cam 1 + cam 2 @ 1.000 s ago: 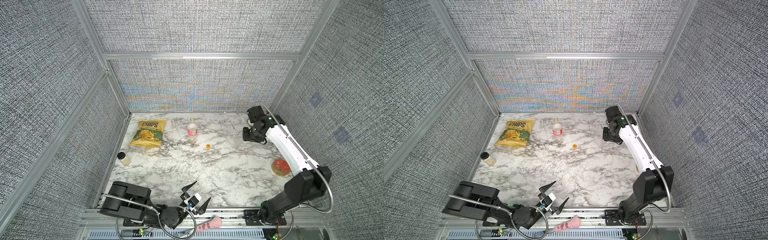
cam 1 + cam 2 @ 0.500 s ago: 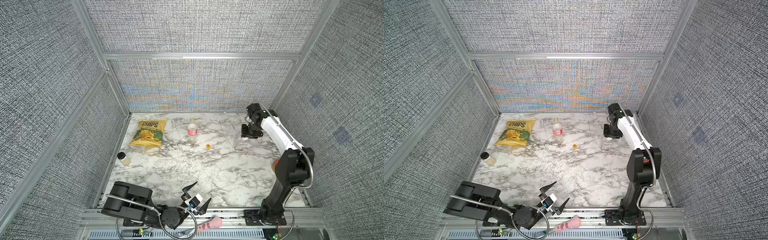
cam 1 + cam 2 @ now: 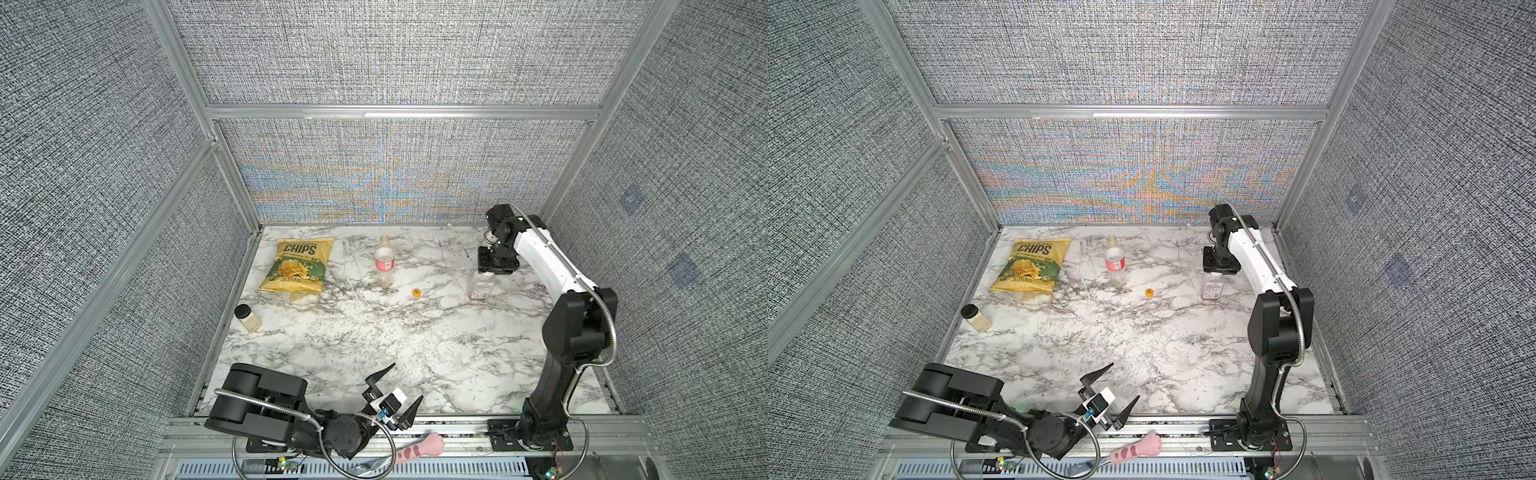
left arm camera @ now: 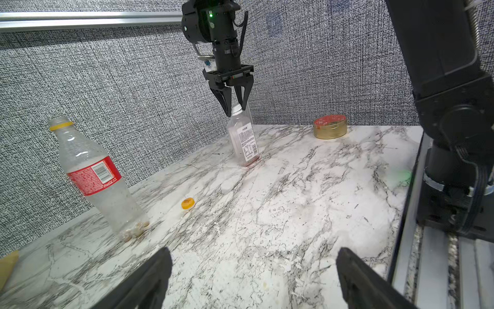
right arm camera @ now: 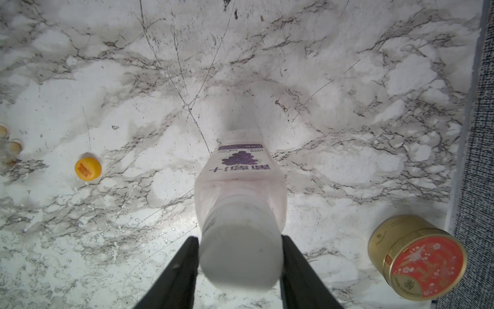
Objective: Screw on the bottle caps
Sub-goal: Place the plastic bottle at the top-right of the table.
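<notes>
R pincer [image 4: 235, 111] now over upright pink bottle [image 4: 244, 139]

Marble-look desk [image 3: 374, 332], white with grey veins, pretty scratched up. Boxed in by grey woven wall panels [image 3: 374, 54] in an aluminium frame [image 3: 399, 112]. Back left: yellow-and-green chips bag [image 3: 297, 266], lying flat, reads CHIPS and JALAPEÑOS. A bit nearer the front, hugging the left edge: small jar [image 3: 247, 318], black lid, pale stuff inside, near the bag but not touching. Over by the right wall, in the wrist views: round gold tin [image 4: 330, 127], red patterned lid on. Down front, off the marble, on the metal rail [image 3: 457, 424]: pink cat-paw-looking thing [image 3: 419, 446], can't tell what exactly.
</notes>
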Robot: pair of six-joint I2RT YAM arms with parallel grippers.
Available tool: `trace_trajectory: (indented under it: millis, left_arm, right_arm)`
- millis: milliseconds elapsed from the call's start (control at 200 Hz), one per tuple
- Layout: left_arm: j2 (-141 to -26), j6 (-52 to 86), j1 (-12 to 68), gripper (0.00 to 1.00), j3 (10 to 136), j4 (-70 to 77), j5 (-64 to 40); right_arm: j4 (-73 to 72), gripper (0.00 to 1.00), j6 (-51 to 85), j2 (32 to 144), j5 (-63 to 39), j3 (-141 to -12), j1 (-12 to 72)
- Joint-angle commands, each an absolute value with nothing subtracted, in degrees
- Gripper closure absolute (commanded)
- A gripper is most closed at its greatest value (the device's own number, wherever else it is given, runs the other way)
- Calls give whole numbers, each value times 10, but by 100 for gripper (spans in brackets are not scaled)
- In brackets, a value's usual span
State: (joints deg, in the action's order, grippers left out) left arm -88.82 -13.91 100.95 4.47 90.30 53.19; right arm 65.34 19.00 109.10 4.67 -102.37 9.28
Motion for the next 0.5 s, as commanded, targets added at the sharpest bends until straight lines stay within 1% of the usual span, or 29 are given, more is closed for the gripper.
trace_trajectory:
  millis: [0, 130, 310, 430, 495]
  left_arm:
    - [-891, -141, 1010, 3, 47, 932, 534]
    - [-890, -142, 1010, 3, 48, 932, 533]
    - [-891, -141, 1010, 3, 48, 932, 533]
    - [-887, -136, 1010, 3, 49, 924, 535]
    - [-879, -135, 1010, 3, 49, 915, 541]
  right_arm:
    - [673, 47, 187, 1094, 53, -1031, 97]
    - [676, 43, 187, 1092, 54, -1033, 98]
    - [676, 29, 186, 1083, 63, -1037, 98]
    - [676, 18, 186, 1074, 66, -1041, 98]
    - [675, 8, 184, 1064, 65, -1046, 98]
